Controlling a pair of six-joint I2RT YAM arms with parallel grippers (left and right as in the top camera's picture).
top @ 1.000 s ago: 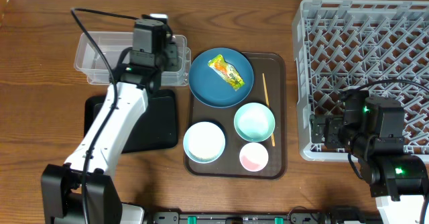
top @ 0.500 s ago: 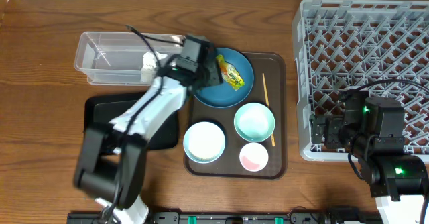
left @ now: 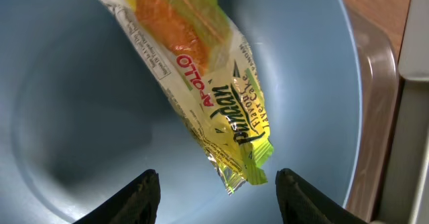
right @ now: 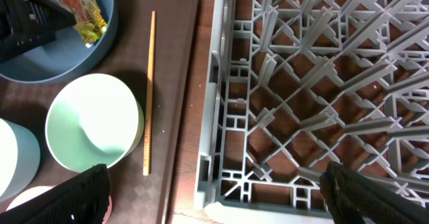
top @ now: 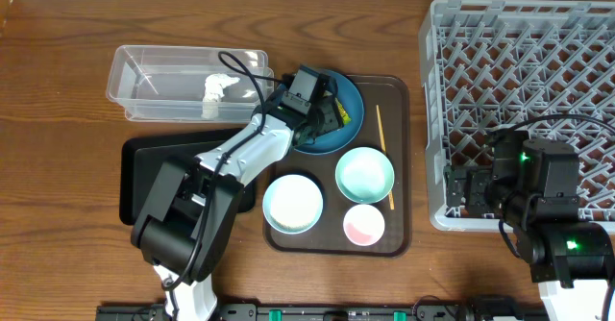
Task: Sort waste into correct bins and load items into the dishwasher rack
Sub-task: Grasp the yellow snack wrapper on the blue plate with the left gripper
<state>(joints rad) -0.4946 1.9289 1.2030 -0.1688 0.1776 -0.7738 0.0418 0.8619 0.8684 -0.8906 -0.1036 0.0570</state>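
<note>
Wooden table (top: 58,71) lies under both your arms. Your left gripper (left: 218,196) hangs partly open just above the snack wrapper (left: 201,83), which lies inside the dark blue bowl (left: 74,117) on the brown tray (top: 399,167). Your right gripper (right: 218,197), spread wide and holding nothing, hovers over the left edge of the grey rack (right: 322,83).

snack wrapper (left: 196,83), red "APOLLO", green "Pandan"

My left arm (top: 248,145) stretches forward, left tool (left: 218,194) parted; my right arm (top: 548,201) sits folded, right tool (right: 218,196) spread wide.
</note>
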